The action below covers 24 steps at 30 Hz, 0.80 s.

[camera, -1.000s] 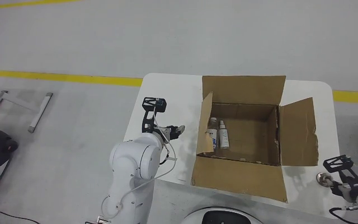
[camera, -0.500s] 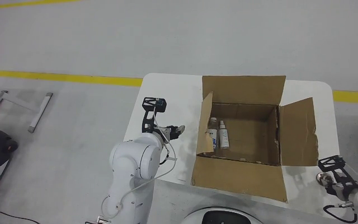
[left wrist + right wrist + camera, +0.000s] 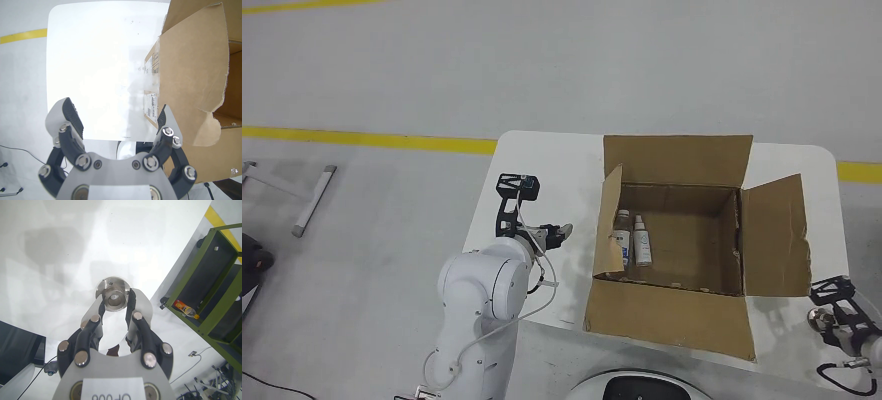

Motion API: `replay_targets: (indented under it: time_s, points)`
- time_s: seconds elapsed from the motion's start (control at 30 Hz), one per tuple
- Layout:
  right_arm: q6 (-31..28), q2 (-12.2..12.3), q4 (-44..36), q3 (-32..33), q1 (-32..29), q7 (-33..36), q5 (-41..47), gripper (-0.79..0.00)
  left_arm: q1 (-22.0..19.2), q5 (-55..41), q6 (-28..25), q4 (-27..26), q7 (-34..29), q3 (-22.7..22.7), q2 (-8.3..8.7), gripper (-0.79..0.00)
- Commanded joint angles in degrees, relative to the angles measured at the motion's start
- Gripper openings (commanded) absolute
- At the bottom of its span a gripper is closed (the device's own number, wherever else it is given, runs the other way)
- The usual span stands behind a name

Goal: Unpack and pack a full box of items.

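An open cardboard box point(image 3: 672, 305) stands on the white table point(image 3: 542, 165), its flaps spread outward. Two white bottles point(image 3: 642, 240) stand against its inner left wall. A small metal flange point(image 3: 817, 319) lies on the table past the box's right flap, near the front edge. My right gripper point(image 3: 115, 303) is closing on the flange point(image 3: 113, 294), with a pad on each side of its raised hub. My left gripper point(image 3: 517, 186) hangs open over the table left of the box, with nothing between its fingers point(image 3: 72, 115). The box's torn left flap point(image 3: 192, 75) is close beside it.
The table's left part point(image 3: 90, 66) is bare white surface. A green metal cart point(image 3: 213, 291) with an orange bottle point(image 3: 186, 309) on its shelf stands on the floor beyond the table's right edge. A yellow line point(image 3: 362, 137) crosses the floor behind the table.
My right gripper has moved down toward the metal flange, which stayed in place. The left arm, the box and the bottles have not moved.
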Motion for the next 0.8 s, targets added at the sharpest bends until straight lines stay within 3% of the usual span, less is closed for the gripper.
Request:
replay_targets:
  time_s: [0.0,0.1,0.23,0.3,0.6,0.77]
  points:
    - [0.13,0.05,0.12,-0.16,0.09,-0.01,-0.06,-0.502,0.00,0.00,0.00,0.00,0.00,0.00,0.00,0.000]
    - [0.39,0.11,0.19,-0.29,0.12,-0.06,-0.02,-0.520,0.00,0.00,0.00,0.00,0.00,0.00,0.00,0.000]
    - [0.46,0.22,0.25,-0.38,0.08,-0.01,0.20,-0.622,0.00,0.00,0.00,0.00,0.00,0.00,0.00,0.000]
    - [0.56,0.27,0.28,-0.40,0.09,0.01,0.26,-0.782,0.00,0.00,0.00,0.00,0.00,0.00,0.00,0.000]
    - [0.77,0.49,-0.93,0.74,-0.26,-0.19,2.44,-0.785,0.00,0.00,0.00,0.00,0.00,0.00,0.00,0.000]
    - [0.69,0.57,-4.14,4.43,-0.87,-0.44,9.39,-0.785,0.00,0.00,0.00,0.00,0.00,0.00,0.00,0.000]
